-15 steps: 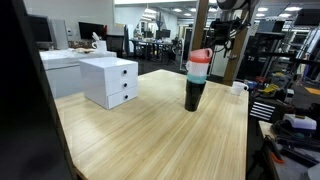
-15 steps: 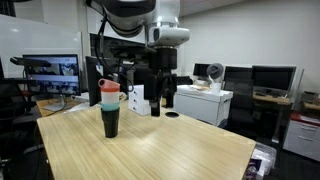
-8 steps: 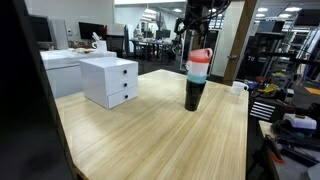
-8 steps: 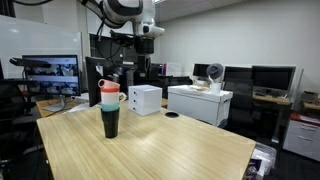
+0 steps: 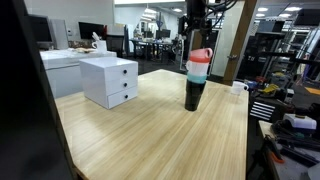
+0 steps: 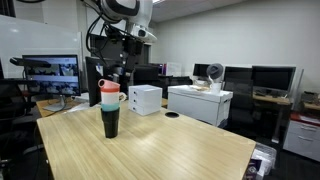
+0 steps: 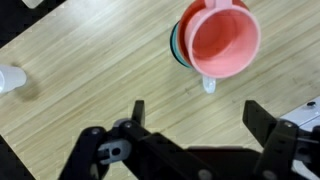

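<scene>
A stack of cups stands on the wooden table [image 5: 150, 130]: a black cup at the bottom, teal and white bands above it, and a pink mug on top [image 5: 197, 78] [image 6: 110, 105]. In the wrist view I look straight down into the pink mug [image 7: 220, 35], its small handle [image 7: 208, 84] pointing away from my gripper. My gripper [image 7: 200, 115] hangs only a little higher than the top of the stack [image 5: 197, 22], slightly off to one side of it. Its two black fingers [image 7: 138, 110] are spread wide, and only bare table shows between them.
A white three-drawer box [image 5: 110, 80] [image 6: 145, 98] sits on the table away from the stack. A small white cup [image 5: 238, 87] [image 7: 10, 78] stands near the table's edge. Desks, monitors and shelving surround the table.
The arm has swung from beside and behind the cup stack to a place just higher than its top, off to one side. The jaws opened the last little bit.
</scene>
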{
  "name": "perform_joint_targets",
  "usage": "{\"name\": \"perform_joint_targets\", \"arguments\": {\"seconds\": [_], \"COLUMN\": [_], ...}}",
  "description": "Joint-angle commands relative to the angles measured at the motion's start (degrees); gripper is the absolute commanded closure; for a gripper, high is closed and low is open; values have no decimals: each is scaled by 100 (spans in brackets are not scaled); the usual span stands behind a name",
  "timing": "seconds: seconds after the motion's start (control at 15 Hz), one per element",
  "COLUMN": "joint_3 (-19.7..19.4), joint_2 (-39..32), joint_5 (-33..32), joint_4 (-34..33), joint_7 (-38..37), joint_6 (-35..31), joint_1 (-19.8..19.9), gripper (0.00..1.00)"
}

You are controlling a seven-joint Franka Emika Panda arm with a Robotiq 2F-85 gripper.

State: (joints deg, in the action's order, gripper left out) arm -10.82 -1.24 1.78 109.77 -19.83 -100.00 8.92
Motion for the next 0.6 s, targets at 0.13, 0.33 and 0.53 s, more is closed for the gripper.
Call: {"name": "perform_joint_targets", "arguments": {"seconds": [0.13,0.33,0.53], "joint_3": [79,151,208], "joint_2": [565,687,720], "joint_5": [-49,-123,-177], "joint_4": [478,792,1050], "joint_7": [459,465,393], "joint_6": [387,414,346], "joint_1": [-6,-28,-29], "gripper": [0,0,0]}}
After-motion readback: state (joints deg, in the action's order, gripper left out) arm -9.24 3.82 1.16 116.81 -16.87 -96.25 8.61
